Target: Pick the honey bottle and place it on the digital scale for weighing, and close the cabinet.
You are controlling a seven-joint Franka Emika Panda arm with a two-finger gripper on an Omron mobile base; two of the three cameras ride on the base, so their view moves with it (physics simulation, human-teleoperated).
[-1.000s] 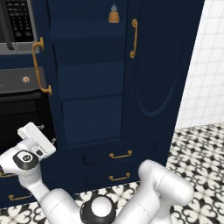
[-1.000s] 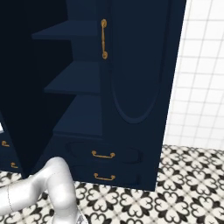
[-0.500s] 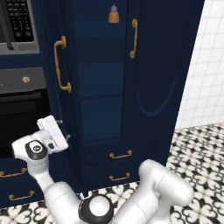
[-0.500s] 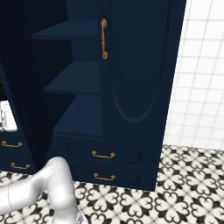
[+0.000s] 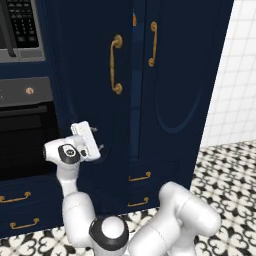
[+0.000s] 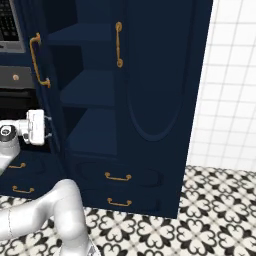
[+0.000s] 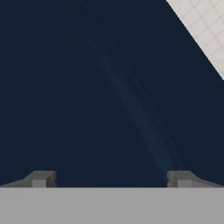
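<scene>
Your claw stands spread wide with nothing between its tips, pressed up near the outer face of the cabinet's left door. In the hand view the 2 grey fingertips sit far apart at the bottom, and the dark navy panel with its faint arched moulding lies right ahead.

The cabinet is what you are handling now. Its left door hangs nearly shut in the left base view, with a narrow dark gap left between it and the right door. From the right base view you can see past the door's edge to the bare inner shelves.

Treat the door as a stiff, hinged slab: it likely swings freely and needs a push, not a grip. I judge the flat panel near the free edge, below the brass handle, to be the best place to press, since force far from the hinge turns it most easily. The smooth painted face may let the tips slide, so push square to it.

A sliver of orange shows in the gap at the top; I cannot tell what it is. I cannot place the honey bottle or the digital scale from here.
</scene>
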